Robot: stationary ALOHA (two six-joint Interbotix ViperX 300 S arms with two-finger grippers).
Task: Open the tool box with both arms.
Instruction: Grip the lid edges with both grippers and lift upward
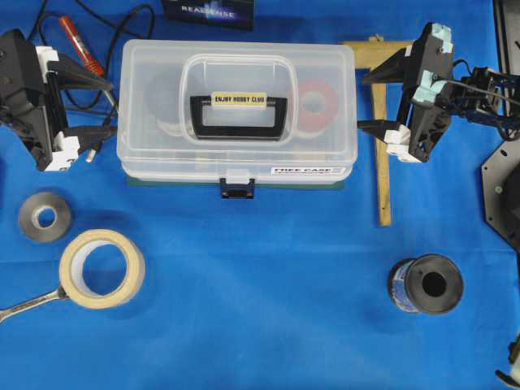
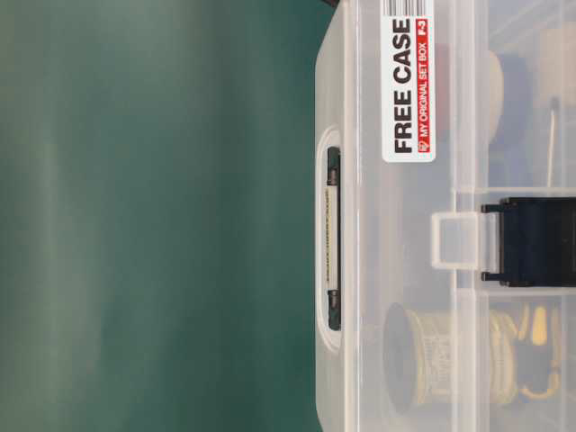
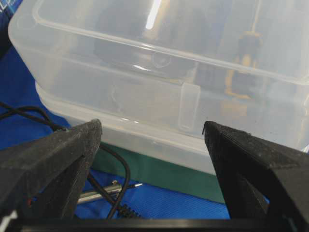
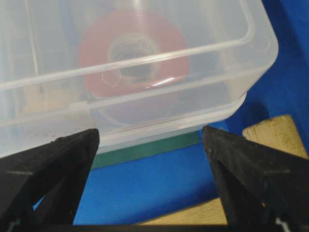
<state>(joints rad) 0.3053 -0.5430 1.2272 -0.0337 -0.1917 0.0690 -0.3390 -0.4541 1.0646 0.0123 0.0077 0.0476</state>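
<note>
Blue-covered desk [image 1: 244, 309]: we list one clear tool box [image 1: 236, 106], lid shut and latch [image 1: 236, 188] unfastened, at centre rear. Left claw [image 1: 106, 106] and right claw [image 1: 367, 101] flank its ends, both spread wide, gripping nothing.

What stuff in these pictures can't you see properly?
- Things inside the tool box: hazy through the cloudy lid in every view; a red roll and a spool stand out.
- Spanner: cut off by the overhead view's left edge.
- Both grippers: missing from the table-level view.
- Dark box: cut off by the overhead view's top edge.
</note>
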